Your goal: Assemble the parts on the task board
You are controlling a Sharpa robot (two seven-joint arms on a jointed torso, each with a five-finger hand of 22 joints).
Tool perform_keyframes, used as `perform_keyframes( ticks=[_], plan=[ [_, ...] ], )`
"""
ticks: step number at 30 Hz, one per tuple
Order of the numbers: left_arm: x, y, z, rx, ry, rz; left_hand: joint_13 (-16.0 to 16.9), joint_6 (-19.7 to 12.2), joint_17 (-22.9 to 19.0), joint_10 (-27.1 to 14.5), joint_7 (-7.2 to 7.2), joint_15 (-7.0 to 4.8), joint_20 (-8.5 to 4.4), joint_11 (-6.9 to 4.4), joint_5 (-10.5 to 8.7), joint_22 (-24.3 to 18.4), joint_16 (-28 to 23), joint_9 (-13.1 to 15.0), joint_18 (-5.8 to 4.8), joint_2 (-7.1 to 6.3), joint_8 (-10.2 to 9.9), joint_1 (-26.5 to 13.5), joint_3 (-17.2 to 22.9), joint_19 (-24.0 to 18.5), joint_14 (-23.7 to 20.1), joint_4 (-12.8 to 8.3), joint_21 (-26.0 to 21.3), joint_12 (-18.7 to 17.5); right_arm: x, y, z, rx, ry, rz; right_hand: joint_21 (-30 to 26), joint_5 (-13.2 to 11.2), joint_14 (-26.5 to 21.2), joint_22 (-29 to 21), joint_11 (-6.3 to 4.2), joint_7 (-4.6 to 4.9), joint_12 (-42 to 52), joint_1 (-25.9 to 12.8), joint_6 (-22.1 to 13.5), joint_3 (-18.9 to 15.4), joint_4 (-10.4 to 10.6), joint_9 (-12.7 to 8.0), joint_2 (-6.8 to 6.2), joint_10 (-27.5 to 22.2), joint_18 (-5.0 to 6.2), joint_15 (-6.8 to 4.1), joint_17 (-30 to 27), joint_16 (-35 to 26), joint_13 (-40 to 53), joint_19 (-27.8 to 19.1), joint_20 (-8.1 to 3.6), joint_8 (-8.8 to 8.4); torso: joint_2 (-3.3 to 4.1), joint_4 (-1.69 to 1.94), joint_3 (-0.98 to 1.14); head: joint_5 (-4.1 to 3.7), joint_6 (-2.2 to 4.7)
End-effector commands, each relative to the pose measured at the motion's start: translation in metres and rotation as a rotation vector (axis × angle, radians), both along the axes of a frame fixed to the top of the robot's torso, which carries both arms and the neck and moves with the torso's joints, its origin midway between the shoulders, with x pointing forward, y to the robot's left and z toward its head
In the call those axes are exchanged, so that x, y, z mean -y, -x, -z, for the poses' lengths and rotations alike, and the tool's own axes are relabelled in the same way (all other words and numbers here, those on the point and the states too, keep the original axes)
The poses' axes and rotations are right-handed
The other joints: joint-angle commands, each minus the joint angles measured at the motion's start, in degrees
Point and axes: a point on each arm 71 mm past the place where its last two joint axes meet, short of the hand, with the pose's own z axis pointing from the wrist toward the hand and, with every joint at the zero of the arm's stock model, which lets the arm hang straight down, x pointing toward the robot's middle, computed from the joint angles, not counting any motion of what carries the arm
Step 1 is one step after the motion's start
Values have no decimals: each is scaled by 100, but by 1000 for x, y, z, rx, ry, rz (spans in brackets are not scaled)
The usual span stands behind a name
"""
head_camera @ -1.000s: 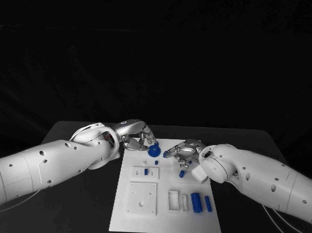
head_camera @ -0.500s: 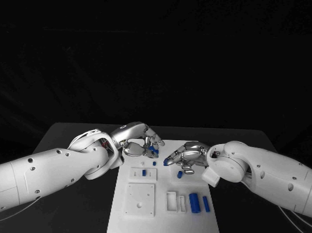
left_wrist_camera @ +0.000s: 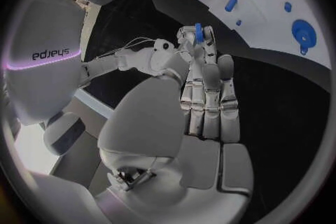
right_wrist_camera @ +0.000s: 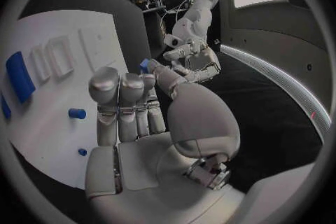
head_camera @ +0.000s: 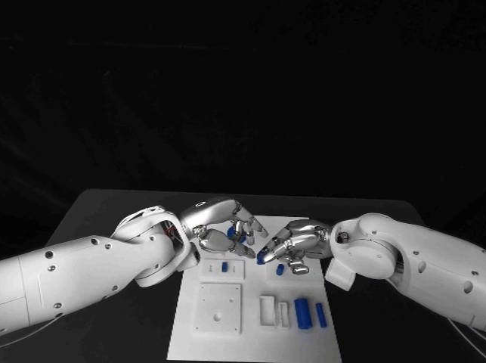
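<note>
1. Two hands now crowd the far end of the task board (head_camera: 254, 342). A second ago a clear gap lay between their fingertips; now they sit just beside each other
2. Left hand (head_camera: 221, 224) has shifted inward over the board edge since then. The blue disc (left_wrist_camera: 303, 33) that showed plainly by its fingers earlier is now mostly covered in the head view; the left wrist view shows it lying on the board, apart from the fingers
3. Left hand: thumb and a finger are apart with nothing held, other fingers straight alongside
4. Right hand (head_camera: 292, 246): fingers curled in, a small blue piece (right_wrist_camera: 145, 64) at the thumb tip, seemingly pinched; the contact itself is hard to make out
5. Task board: a long white plate on the black table (head_camera: 112, 212), running away from the robot. On it lie a thick blue cylinder (head_camera: 301, 311) and a slim blue rod (head_camera: 320, 314) side by side near the robot, a short blue stub (head_camera: 280, 268) under the right hand, and a blue pin (head_camera: 224, 266) standing in a white block
6. Writing: "sharpa" reads upside down on a white casing (left_wrist_camera: 49, 54) in the left wrist view
</note>
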Motion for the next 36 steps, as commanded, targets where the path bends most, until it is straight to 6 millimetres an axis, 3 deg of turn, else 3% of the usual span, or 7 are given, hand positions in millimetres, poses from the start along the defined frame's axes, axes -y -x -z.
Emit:
perform_keyframes(
  ticks=[1,9,20,31,36],
  plan=[
    [2,3,3,-43,-28,23,-27,-8,1,-48,38,3,-3,5,21,115,41,0,-108,57,-17,15,-22,27,-48,9,-27,45,-5,6,-3,-17,-48,-89,-11,60,-43,591,-11,-11,-35,-11,132,23,-20,194,27,-54,-37,-7,7,10,-11,16,-32,18,5,5,-2,-3,5],
    [5,4,6,-82,-30,32,-73,-26,-21,-101,30,11,6,11,-7,114,23,-1,-112,75,-19,14,-27,-14,-96,-3,-42,69,-6,6,-7,-21,-76,-104,-33,95,-49,585,-9,-11,-50,-22,133,39,-16,208,19,-66,-35,-5,12,8,-20,4,-31,20,0,7,-11,-5,-22],
    [6,4,8,-96,-36,29,-94,-4,-27,-105,80,19,12,30,12,118,45,-1,-93,132,-18,19,-23,13,-76,-4,-33,117,-8,7,-9,-22,-88,-115,-26,105,-49,586,-10,-12,-41,-24,133,38,-13,218,11,-60,-35,-6,18,12,-13,3,-31,19,5,-3,-4,-22,-37],
    [5,3,9,-93,-35,15,-123,23,-25,-67,69,-6,-6,2,44,122,85,-2,-79,233,-18,11,5,59,-22,1,13,136,-10,8,-9,-30,-99,-134,-13,131,-54,588,-11,-14,-52,-22,137,34,-10,229,3,-68,-36,-5,21,9,-20,-1,-30,20,4,-4,-4,-11,-18],
    [5,1,8,-81,-31,1,-62,90,30,-44,43,-45,-43,-36,47,130,237,-1,-81,248,-17,-41,-15,154,86,5,129,302,-12,9,-10,-32,-103,-144,-19,176,-59,586,-9,-13,-66,-28,135,31,-2,238,-8,-80,-36,-3,27,10,-28,-9,-29,19,4,-7,-2,-10,-3]
  ],
)
